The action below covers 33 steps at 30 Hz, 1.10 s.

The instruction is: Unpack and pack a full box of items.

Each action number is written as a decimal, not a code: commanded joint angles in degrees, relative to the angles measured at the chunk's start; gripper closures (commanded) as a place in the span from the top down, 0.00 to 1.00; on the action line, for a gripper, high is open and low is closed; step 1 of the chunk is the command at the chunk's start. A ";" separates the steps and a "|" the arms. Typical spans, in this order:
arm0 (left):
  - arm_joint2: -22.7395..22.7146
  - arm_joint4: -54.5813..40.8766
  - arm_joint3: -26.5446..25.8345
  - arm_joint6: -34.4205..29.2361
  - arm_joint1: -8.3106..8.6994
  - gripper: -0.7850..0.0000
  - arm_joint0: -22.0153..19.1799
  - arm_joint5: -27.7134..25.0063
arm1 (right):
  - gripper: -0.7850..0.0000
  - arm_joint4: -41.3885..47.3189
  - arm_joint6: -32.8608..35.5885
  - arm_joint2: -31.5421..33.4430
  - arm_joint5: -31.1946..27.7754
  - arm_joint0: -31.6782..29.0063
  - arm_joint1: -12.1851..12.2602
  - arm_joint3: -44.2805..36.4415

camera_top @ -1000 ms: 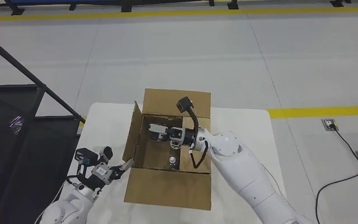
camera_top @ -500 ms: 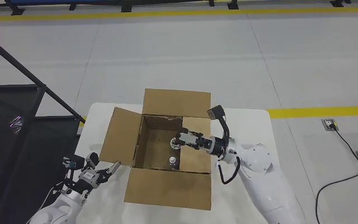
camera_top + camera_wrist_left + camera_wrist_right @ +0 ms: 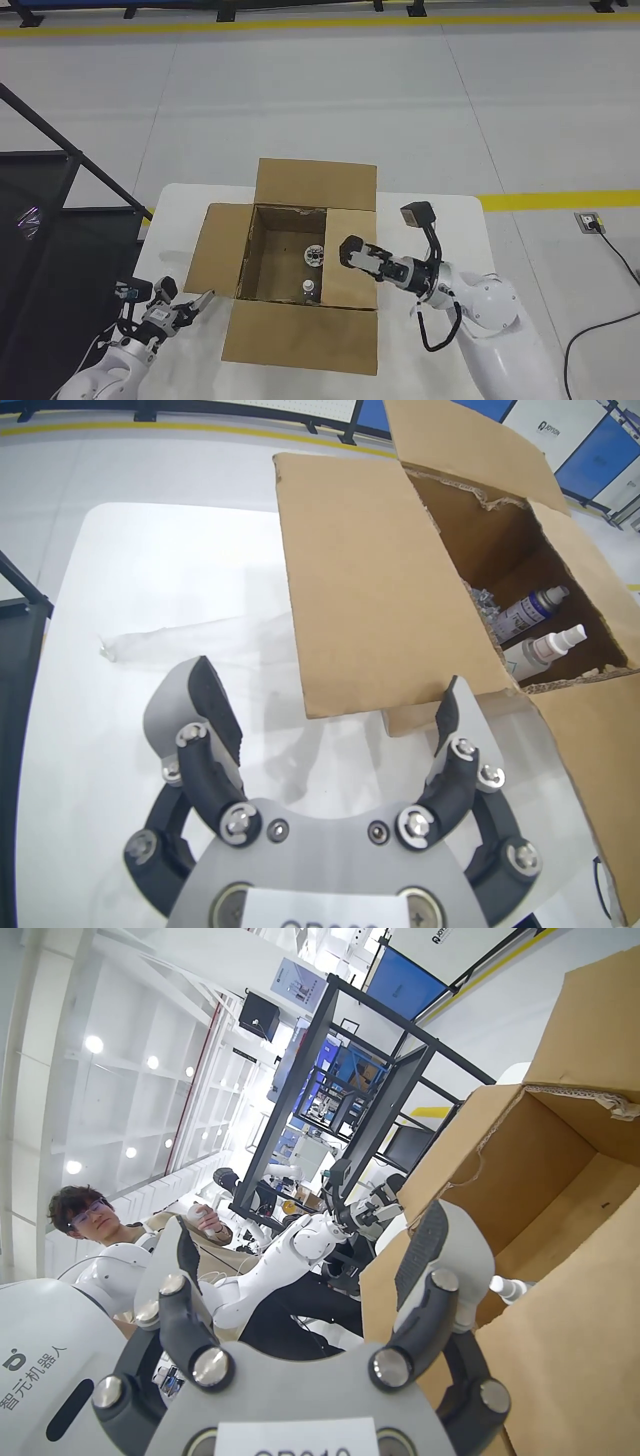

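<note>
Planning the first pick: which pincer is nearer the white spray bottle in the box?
Right. The right pincer is over the flap beside the spray bottle; the left pincer is out past the opposite flap, over the table.

White arms (image 3: 488,312), grey left pincer (image 3: 327,677) (black pads (image 3: 215,697))

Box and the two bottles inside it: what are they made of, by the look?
Box: corrugated cardboard, matte brown; fluting shows along the torn edges.
Spray bottle: probably plastic, smooth white with a slight sheen, moulded pump nozzle.
Labelled bottle: glossy printed wrap, dark blue shoulder; plastic or a metal can, cannot tell.
</note>
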 commanded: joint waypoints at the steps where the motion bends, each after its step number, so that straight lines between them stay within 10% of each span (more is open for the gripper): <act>1: 0.04 -0.16 0.10 -0.20 -0.02 1.00 -0.05 0.23 | 1.00 0.22 -0.64 0.27 -0.97 -0.22 0.14 -0.14; 17: -4.38 -3.36 -4.48 2.82 0.28 1.00 4.67 -4.81 | 1.00 0.01 -2.96 1.15 -0.95 -0.97 0.60 0.07; 33: -3.33 -0.28 -23.41 2.52 0.25 1.00 11.77 -9.79 | 1.00 1.01 6.36 6.19 -11.05 -6.41 3.18 -6.38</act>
